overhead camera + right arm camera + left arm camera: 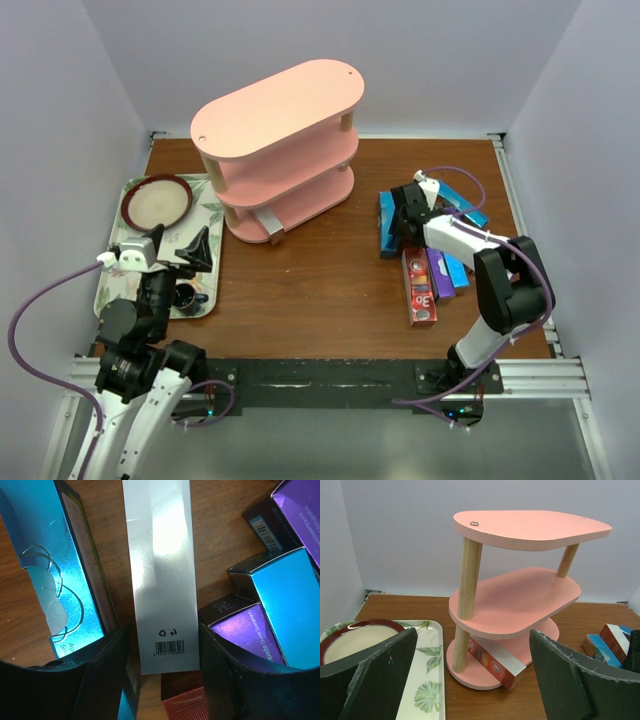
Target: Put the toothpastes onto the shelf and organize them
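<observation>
Step in hand, as I judge: right tool [162, 642] picking long silver cardboard toothpaste box [157, 565] from heap of blue, purple, red boxes [420, 285] near right edge of bench [330, 280].
Tool open, 1 finger each side of box at barcode end; contact unclear.
Advice: grip nearer middle, close squarely, lift straight.
Pink 3-tier oval shelf [280, 130] near far edge, well apart; 1 red-silver box [495, 666] on bottom tier.
Left tool [472, 650] wide, empty, over floral tray [427, 675] at left edge.

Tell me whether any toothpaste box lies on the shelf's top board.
No, seen from above, the top board of the shelf is bare pink; the one toothpaste box on the shelf lies on its bottom board.
</observation>
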Motion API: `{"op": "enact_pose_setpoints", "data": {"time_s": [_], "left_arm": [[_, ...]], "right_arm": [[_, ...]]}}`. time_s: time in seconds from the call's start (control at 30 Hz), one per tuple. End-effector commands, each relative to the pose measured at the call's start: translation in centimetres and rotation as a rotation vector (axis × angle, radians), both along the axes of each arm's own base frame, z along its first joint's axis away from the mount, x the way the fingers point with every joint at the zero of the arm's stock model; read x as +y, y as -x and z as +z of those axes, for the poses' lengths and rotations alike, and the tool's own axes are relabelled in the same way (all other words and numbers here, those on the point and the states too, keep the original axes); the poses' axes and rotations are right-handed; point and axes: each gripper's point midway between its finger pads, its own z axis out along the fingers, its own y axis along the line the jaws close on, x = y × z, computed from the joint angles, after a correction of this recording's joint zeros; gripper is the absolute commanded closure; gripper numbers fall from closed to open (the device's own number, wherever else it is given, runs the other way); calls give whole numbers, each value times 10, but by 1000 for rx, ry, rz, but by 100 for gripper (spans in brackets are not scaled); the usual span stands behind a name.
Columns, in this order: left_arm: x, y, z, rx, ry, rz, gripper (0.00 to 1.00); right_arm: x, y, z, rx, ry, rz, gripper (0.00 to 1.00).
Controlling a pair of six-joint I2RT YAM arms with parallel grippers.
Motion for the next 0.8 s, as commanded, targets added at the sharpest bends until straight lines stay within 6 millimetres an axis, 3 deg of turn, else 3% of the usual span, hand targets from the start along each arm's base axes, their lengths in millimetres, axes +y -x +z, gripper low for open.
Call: {"op": "enact_pose_setpoints", "data": {"time_s": [0.0,0.13,0.23,0.5,0.63,0.77], "left_arm": [[-4,-3,0,-1,-3,-14,0],[-4,-3,-1,0,-4,-14,0],[-4,-3,-1,0,-4,-14,0],[-4,-3,-1,0,-4,-16,0],[-4,-3,-1,0,-4,-16,0],[-4,-4,-2,4,-6,-16,0]], "right_arm": [[1,2,-7,18,-7,-12,41],[-5,0,0,-4,14,-25,45],[-8,0,6,-15,31,-28,54],[-21,5,51,-121,73,-24,74],[-24,10,70,-160,95,27,77],[-12,16,89,-204,95,120,79]]}}
